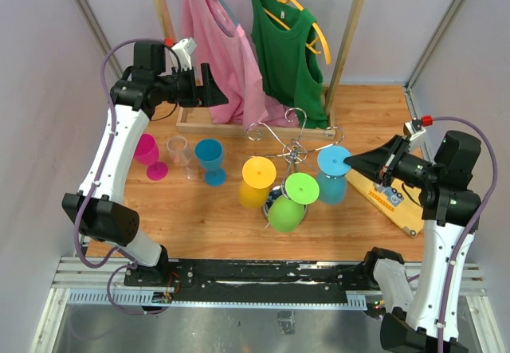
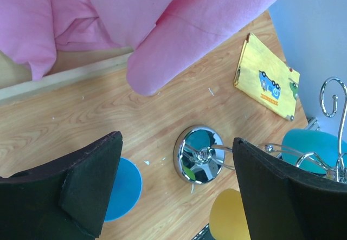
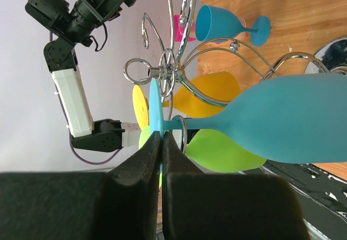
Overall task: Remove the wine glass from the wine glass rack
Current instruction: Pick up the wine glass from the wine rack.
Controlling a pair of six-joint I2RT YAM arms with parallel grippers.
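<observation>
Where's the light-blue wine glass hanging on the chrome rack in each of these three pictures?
Top external: the light-blue wine glass hangs right of centre.
Left wrist: the glass shows its bowl, at the right edge.
Right wrist: the glass fills the right half, sideways.
Shared landmark: the chrome rack.

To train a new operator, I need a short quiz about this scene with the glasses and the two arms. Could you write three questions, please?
1. True or false: the left gripper is shut.
2. Which hanging glass does the right gripper pinch by the foot? A) yellow B) green C) light blue
3. Fill in: ___ glasses hang on the wine glass rack.
Key: 1 false, it is open. 2 C, the light blue glass. 3 three.
</observation>
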